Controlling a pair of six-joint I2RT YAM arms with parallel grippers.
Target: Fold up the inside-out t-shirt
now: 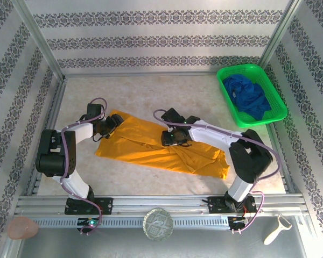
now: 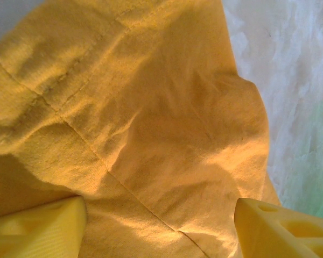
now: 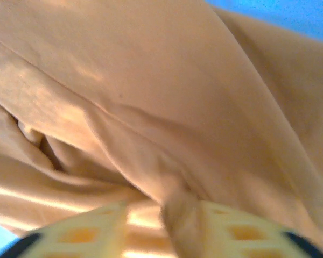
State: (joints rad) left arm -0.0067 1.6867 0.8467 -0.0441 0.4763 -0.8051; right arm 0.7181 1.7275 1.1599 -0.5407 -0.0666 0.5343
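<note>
The inside-out t-shirt (image 1: 145,149) lies as a long mustard-yellow strip across the middle of the table, creased and bunched toward its right end. My left gripper (image 1: 111,124) hovers open over the shirt's upper left corner. In the left wrist view its two yellow fingers (image 2: 40,226) stand wide apart above seamed cloth (image 2: 151,107). My right gripper (image 1: 170,140) is down on the shirt's upper middle edge. In the right wrist view a raised ridge of cloth (image 3: 177,209) lies against one fingertip (image 3: 242,231), with a lit gap on the other side, so the jaws stand open.
A green basket (image 1: 224,86) holding a dark blue garment (image 1: 248,97) sits at the back right. Metal frame posts and patterned walls enclose the table. Beyond the front rail lie a pink lump (image 1: 22,228), a round glass dish (image 1: 158,223) and a peeler (image 1: 277,230).
</note>
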